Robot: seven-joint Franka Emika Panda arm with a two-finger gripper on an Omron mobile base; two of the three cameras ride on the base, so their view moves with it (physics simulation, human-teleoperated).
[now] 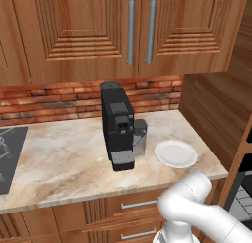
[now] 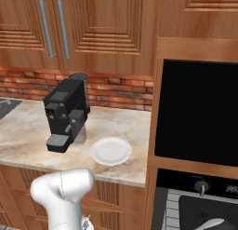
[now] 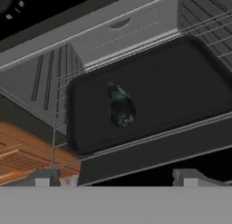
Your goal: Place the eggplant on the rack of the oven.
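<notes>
- The eggplant (image 3: pixel 120 105) lies on a black baking tray (image 3: pixel 181 78) that sits on the rack (image 3: pixel 61 114) inside the open oven (image 3: pixel 113 32).
- In the hand view, the gripper (image 3: pixel 116 178) is spread, with nothing between the two fingertips (image 3: pixel 43 178); they sit near the front edge of the tray, apart from the eggplant.
- Judged step: the placement appears complete, since the eggplant rests free of the gripper and is supported through the tray by the rack.
- Judged next move: the arm withdraws straight out of the cavity, keeping the fingers clear of the tray edge and the rack bars.
- On the counter (image 1: pixel 64 158), the white plate (image 1: pixel 175 154) stands beside the black coffee machine (image 1: pixel 118 126).
</notes>
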